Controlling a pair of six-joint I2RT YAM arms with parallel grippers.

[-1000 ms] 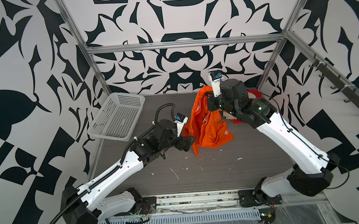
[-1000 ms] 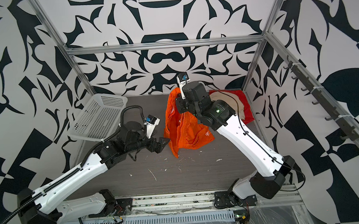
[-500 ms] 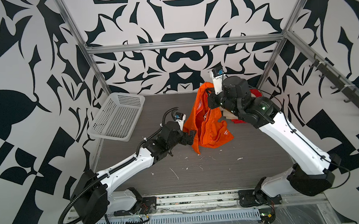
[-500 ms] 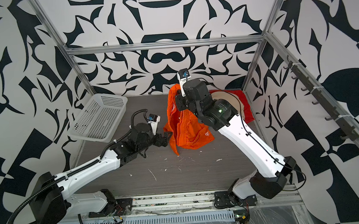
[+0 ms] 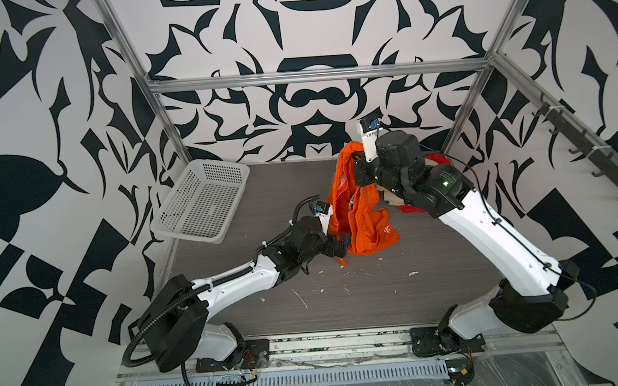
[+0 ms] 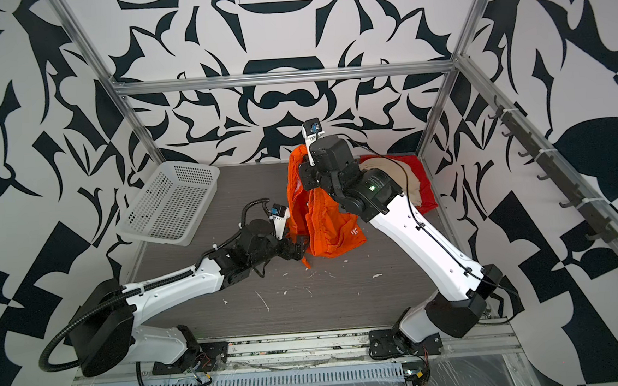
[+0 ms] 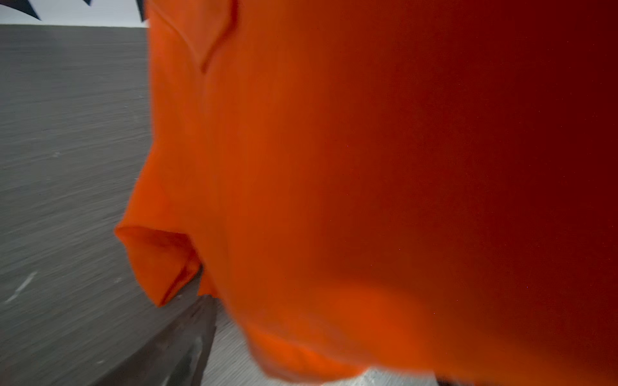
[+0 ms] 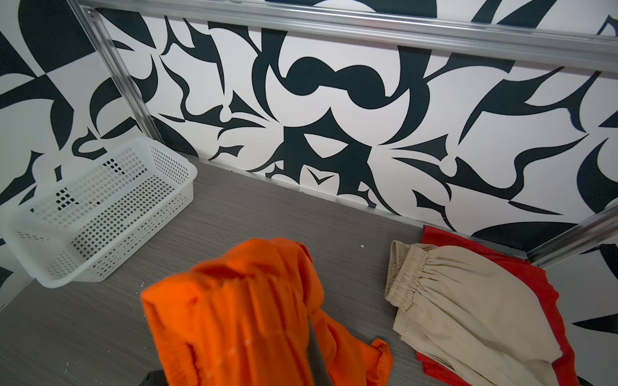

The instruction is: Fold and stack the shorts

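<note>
My right gripper (image 5: 357,160) is shut on the waistband of the bright orange shorts (image 5: 362,216), which hang bunched from it down to the table in both top views (image 6: 326,222). My left gripper (image 5: 343,245) is open, low at the hanging hem. In the left wrist view the orange shorts (image 7: 334,167) fill the frame over the gap beside one dark finger (image 7: 187,334). The beige shorts (image 8: 468,300) lie flat on the red shorts (image 8: 535,277) in the back right corner.
A white perforated basket (image 5: 192,235) stands tilted against the left wall at the back (image 8: 67,264). White scraps dot the grey tabletop (image 5: 380,300) toward the front. Metal frame posts stand at the back corners.
My left gripper has reached right and down to the hem of the orange shorts, its jaws slightly wider. My right gripper has risen slightly with the waistband.
</note>
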